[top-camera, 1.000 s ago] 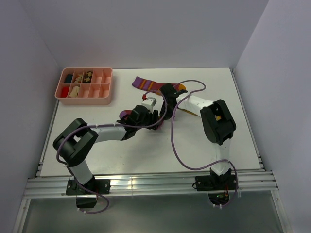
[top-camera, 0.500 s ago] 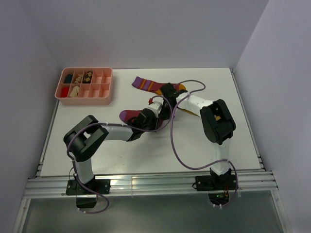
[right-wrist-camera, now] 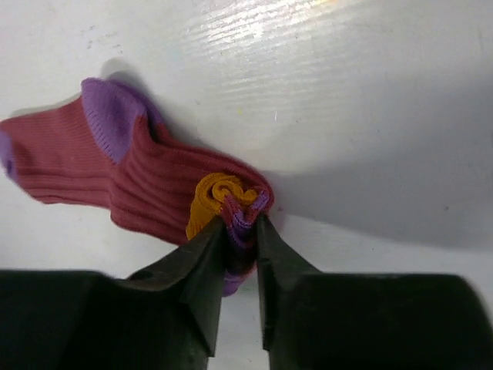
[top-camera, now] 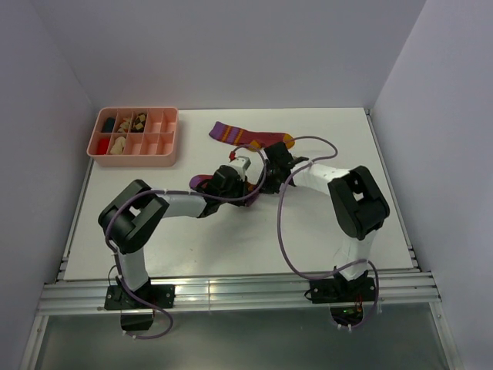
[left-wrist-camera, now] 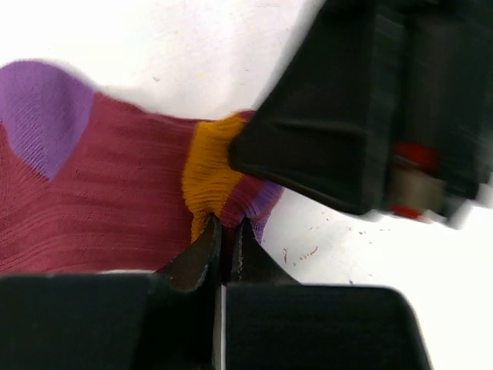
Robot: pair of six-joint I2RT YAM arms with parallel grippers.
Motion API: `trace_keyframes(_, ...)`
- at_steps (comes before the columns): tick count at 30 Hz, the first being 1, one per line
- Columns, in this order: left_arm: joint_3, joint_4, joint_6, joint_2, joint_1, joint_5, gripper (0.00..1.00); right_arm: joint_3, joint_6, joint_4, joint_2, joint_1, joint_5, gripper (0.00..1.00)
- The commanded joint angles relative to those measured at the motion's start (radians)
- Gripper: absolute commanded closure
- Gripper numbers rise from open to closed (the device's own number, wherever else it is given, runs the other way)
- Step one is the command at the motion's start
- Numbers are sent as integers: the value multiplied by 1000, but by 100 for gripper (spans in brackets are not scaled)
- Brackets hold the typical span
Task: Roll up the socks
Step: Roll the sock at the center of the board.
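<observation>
Letting go of the ribbed maroon sock (right-wrist-camera: pixel 154 185) at its spiral roll is the right claw (right-wrist-camera: pixel 240 223); left claw (left-wrist-camera: pixel 227 227) closed, perhaps nipping fabric.

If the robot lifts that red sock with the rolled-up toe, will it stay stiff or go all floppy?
Probably floppy: the maroon sock is soft ribbed cloth, wrinkled where bent. Its rolled toe looks loose, so it may unroll if released.
</observation>
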Motion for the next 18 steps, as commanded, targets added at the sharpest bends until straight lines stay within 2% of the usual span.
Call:
trace_keyframes(1,16,-125,-91,34,74,202,99,-102,76,141,-106,-14,-58,69)
trace_keyframes(4,24,-147,-146,54,117,330,99,-211,111,270,-203,-43,-38,56)
trace_keyframes(7,21,-145,-209,74,154,459,99,-280,98,362,-262,-54,-25,50)
trace_keyframes(12,31,-138,-321,136,217,613,99,-388,90,506,-306,-55,-35,50)
trace_keyframes(18,30,-125,-430,148,258,665,99,-449,108,611,-261,-54,-61,50)
